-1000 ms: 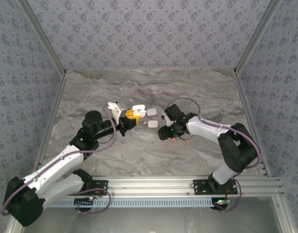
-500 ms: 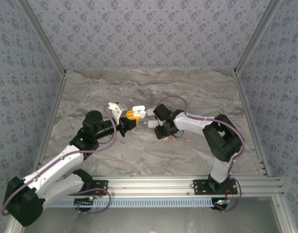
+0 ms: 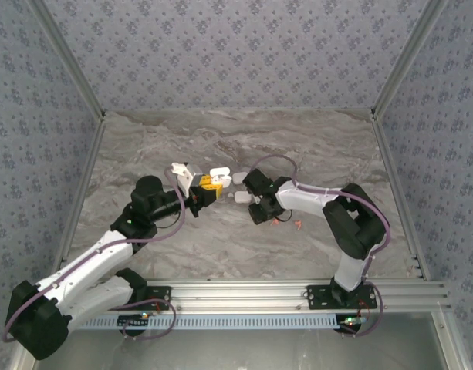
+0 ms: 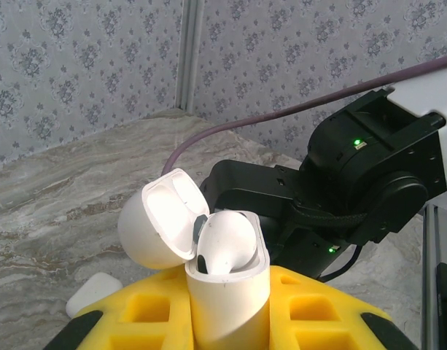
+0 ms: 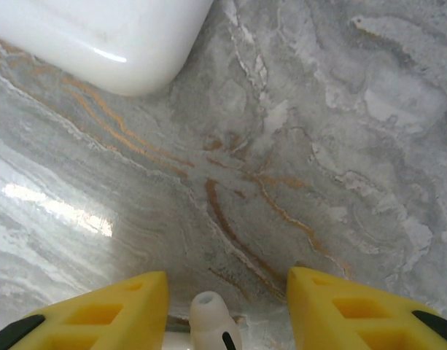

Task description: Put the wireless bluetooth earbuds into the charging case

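A white earbud (image 5: pixel 212 324) stands between the 2 yellow fingers of the right gripper (image 5: pixel 229 278), close to the finger on the left of the wrist view and with a clear gap to the other. I cannot tell whether those fingers press on it or merely flank it. Beyond the fingertips lies bare marble table (image 5: pixel 318 146), and further ahead, off to their left, a closed white case (image 5: pixel 99 36). The left gripper (image 4: pixel 227 306) is clenched on the charging case (image 4: pixel 223 292), whose body stands upright between its 2 fingers with the lid (image 4: pixel 161 226) swung open to one side. A rounded white shape sits in its mouth. From above, 2 orange-red earbuds (image 3: pixel 276 222) lie on the marble just beside the right gripper, apart from its fingers.
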### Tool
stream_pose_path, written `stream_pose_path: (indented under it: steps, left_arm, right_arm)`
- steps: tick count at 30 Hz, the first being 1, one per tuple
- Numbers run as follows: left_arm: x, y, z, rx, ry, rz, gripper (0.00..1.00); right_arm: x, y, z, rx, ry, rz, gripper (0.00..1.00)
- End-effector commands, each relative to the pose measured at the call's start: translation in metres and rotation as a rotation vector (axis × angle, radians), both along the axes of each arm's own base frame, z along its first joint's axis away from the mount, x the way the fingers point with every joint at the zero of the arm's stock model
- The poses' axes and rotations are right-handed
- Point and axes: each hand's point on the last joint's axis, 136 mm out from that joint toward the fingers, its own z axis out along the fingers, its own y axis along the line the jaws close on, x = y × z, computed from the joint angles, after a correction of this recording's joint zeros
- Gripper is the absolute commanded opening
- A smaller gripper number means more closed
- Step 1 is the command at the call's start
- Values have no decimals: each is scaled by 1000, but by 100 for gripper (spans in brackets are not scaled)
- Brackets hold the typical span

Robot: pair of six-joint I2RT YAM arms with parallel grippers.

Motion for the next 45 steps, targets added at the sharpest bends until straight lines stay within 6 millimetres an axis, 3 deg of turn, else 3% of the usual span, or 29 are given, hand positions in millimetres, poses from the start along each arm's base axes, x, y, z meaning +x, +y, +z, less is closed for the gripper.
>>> stream_pose_path:
  steps: [1,16,28,32,45]
  left_arm:
    - [-2,1,21,-23,-64,1,0]
    - [-2,1,19,-23,-58,2,0]
    - [-2,2,19,-23,-57,5,0]
    - [-3,3,20,-22,-59,9,0]
    - [-3,5,19,-18,-59,16,0]
  right_arm:
    - [-19,-14,-2,-57,45,2,49]
    - [-31,-25,0,-89,64,-14,42]
    - [-12,0,34,77,14,-16,44]
    - [-3,-2,30,66,18,-37,44]
    - [-2,3,2,51,61,-46,40]
